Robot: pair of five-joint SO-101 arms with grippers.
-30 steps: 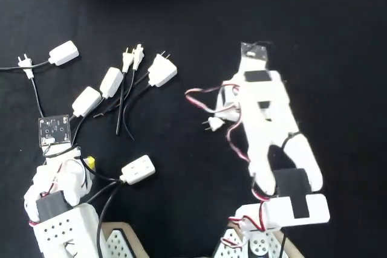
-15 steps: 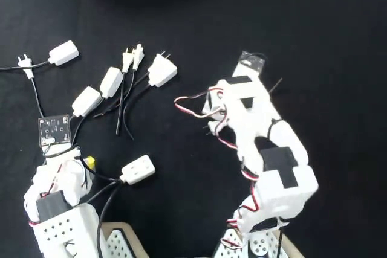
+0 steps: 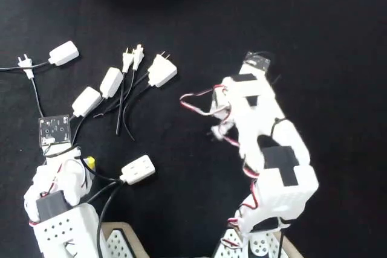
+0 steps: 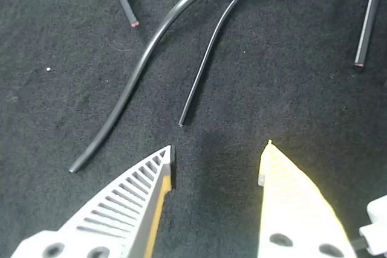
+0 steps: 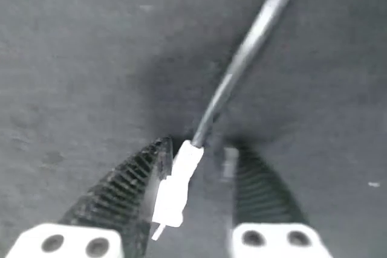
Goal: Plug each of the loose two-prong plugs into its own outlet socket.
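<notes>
The fingers (image 5: pixel 124 197) of the right gripper (image 5: pixel 198 149) stand narrowly apart astride a white two-prong plug (image 5: pixel 175 188). The plug lies close against the dark ribbed finger, perhaps touching it, though the blur leaves that unsure, and a slim gap shows on its other side. The plug's cable (image 5: pixel 248 46) runs away from it across the black table (image 5: pixel 72 58). From above, the same plug (image 3: pixel 214 132) sits near the middle of the table, just beside the right arm (image 3: pixel 266 143), whose red and white wires (image 3: pixel 196 98) loop out over the cloth. Well apart, toward the left side, lie four white sockets on black leads: a far socket (image 3: pixel 63 53), a second socket (image 3: pixel 111 81), a third socket (image 3: pixel 86 101) and a near socket (image 3: pixel 138 169). Among them rest a small plug (image 3: pixel 25 63) at the table's left edge, a pair of slim plugs (image 3: pixel 127 60) side by side and a broad plug (image 3: pixel 161 72) just beside the pair. The left arm (image 3: pixel 57 197) stands at the near left corner. The left gripper (image 4: pixel 219 147) holds its white and yellow fingers partly open above bare cloth, with cut cable ends (image 4: pixel 181 122) lying just ahead.
</notes>
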